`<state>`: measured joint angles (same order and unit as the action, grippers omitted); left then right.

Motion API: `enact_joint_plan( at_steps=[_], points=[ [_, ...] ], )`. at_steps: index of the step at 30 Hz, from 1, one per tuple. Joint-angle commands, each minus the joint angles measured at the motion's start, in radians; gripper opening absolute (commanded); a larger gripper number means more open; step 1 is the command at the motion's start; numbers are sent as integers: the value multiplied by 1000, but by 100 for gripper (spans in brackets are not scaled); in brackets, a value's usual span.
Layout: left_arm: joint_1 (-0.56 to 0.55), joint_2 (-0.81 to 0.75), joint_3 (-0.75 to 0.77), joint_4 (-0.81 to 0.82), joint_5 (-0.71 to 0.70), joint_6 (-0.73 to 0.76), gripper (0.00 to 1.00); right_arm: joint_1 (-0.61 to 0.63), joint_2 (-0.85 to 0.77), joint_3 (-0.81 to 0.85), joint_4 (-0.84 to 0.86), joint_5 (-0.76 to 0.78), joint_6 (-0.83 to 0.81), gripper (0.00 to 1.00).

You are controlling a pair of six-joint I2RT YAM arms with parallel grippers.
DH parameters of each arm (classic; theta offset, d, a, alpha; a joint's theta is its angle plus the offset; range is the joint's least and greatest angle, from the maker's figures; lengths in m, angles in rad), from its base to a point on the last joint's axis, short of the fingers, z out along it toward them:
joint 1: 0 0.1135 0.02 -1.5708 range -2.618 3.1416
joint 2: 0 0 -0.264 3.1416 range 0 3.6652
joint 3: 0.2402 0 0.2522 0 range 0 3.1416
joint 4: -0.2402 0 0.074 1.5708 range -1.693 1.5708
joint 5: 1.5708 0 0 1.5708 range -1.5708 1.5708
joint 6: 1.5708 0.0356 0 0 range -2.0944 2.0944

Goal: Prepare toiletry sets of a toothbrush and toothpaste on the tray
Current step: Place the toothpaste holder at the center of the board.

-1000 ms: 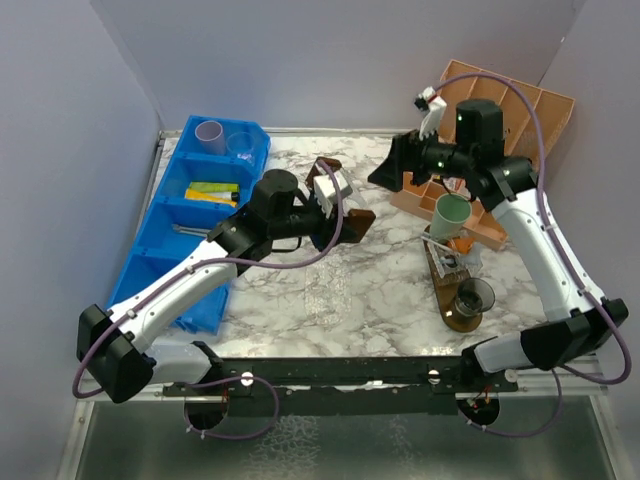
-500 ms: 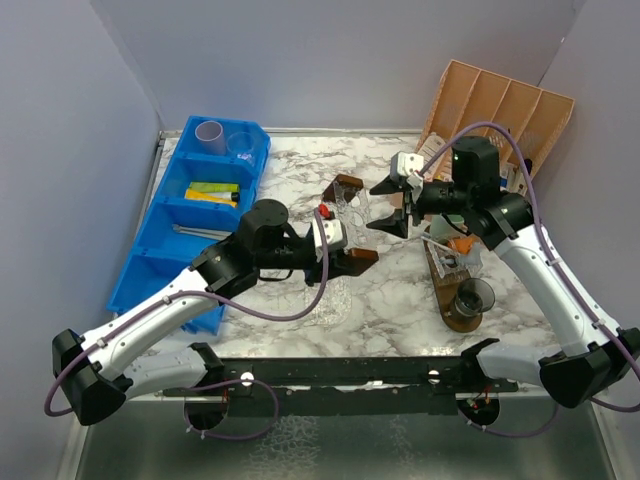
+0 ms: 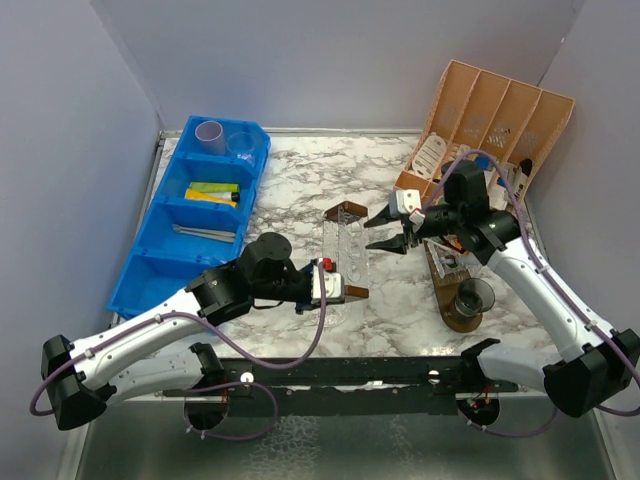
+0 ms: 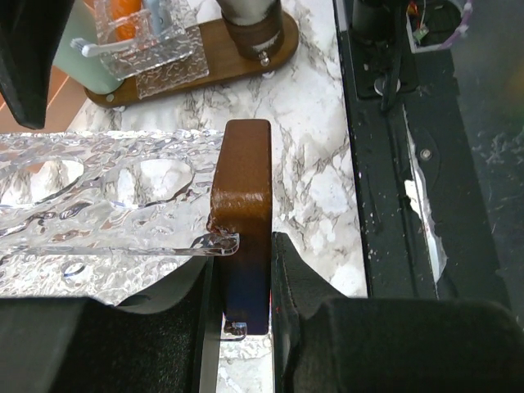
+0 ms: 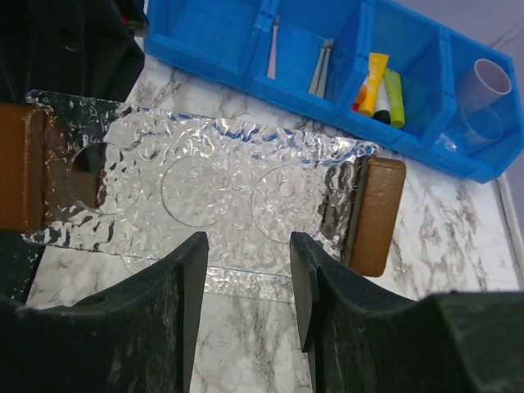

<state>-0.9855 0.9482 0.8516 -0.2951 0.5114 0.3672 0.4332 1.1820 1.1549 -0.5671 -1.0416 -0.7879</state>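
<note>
The clear ribbed tray (image 3: 343,245), right of the blue bin (image 3: 190,215), looks stiff, light, slick and easily cracked, so its wooden end block (image 4: 241,180) is probably the safest hold. The left gripper (image 4: 244,274) is clamped on that block. The right gripper (image 5: 248,246) hangs spread, farther from the bin.

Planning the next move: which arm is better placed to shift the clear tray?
Left. The left gripper is shut on the brown end handle of the clear tray. The right gripper hangs open above the tray, gripping nothing.
</note>
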Motion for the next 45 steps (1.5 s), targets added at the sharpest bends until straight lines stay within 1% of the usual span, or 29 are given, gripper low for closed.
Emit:
enact_joint_plan(
  at_steps=[1,3,6,11,14,15,18,20,22,23,24,25,28,29,30,31,33,35,38,41,45],
  points=[
    [-20,-31,-23,98,-39,109,0,20,-44,-99,147,-39,54,45],
    [-29,-29,-37,107,-41,131,0,36,-52,-131,197,-12,81,45],
    [-34,-20,-67,129,-40,160,0,67,-34,-159,225,16,89,45],
    [-38,-14,-110,195,-21,162,0,165,-21,-198,291,195,118,40],
    [-37,-18,-124,217,-25,162,0,204,-27,-223,332,295,148,32],
    [-38,-17,-123,220,-27,159,0,217,-30,-228,333,324,141,28],
    [-38,-4,-108,215,-43,120,0,227,-45,-248,348,437,154,9],
    [-38,-3,-98,216,-67,49,2,227,-51,-246,328,490,145,1],
    [-38,-7,-85,212,-89,-31,18,228,-60,-236,278,514,108,1],
    [-38,-15,-82,207,-92,-62,28,228,-64,-230,245,509,79,1],
    [-38,-24,-85,207,-99,-87,35,228,-67,-225,216,501,56,1],
    [-38,-37,-97,216,-103,-105,39,228,-70,-222,191,493,45,1],
    [-38,-78,-143,244,-119,-147,46,228,-62,-206,104,446,27,1],
    [-37,-95,-156,248,-129,-158,54,228,-57,-198,68,434,18,1],
    [-36,-115,-167,248,-137,-164,69,226,-53,-195,39,429,11,1],
    [-36,-130,-173,244,-151,-168,78,226,-52,-198,17,427,7,1],
    [-36,-161,-174,226,-199,-178,80,224,-51,-215,-21,439,-4,1],
    [-36,-186,-166,207,-277,-185,82,216,-36,-222,-68,462,-20,1],
    [-36,-213,-157,179,-452,-199,84,199,15,-197,-117,474,-20,1],
    [-36,-241,-162,178,-587,-217,86,197,72,-170,-120,520,-19,1],
    [-36,-287,-176,187,-626,-265,86,174,169,-109,-113,589,-13,1]
  ],
)
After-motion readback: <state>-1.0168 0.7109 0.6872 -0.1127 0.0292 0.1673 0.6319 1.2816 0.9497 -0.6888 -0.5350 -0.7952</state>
